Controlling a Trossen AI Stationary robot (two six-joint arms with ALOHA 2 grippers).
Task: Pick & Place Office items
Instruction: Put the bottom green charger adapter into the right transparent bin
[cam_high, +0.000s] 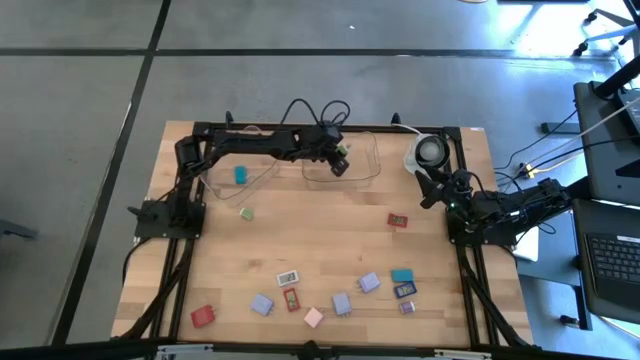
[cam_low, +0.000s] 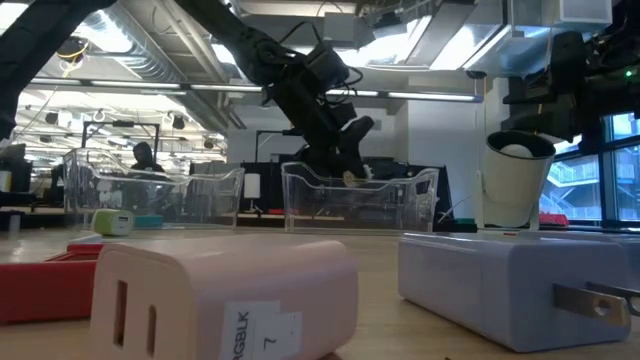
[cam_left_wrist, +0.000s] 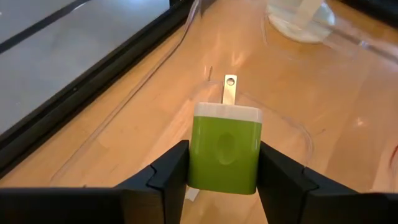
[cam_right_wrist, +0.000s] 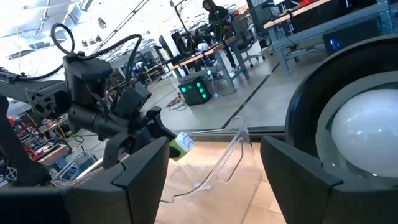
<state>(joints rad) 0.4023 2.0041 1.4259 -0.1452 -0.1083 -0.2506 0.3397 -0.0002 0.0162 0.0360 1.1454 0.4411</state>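
Clamping the green charger block by its flat sides, your left end effector shows you a light, rigid, smooth-shelled item, prongs pointing ahead.

- The right gripper is seen with its two dark fingers spread apart, nothing between them.
- Beside it, a round white object is seen.
- Beyond it, a green block is held over a clear tray by the left gripper.

Around you lies a grey concrete floor crossed by dark seams, with a black desk at right and bright ceiling strip lights overhead.
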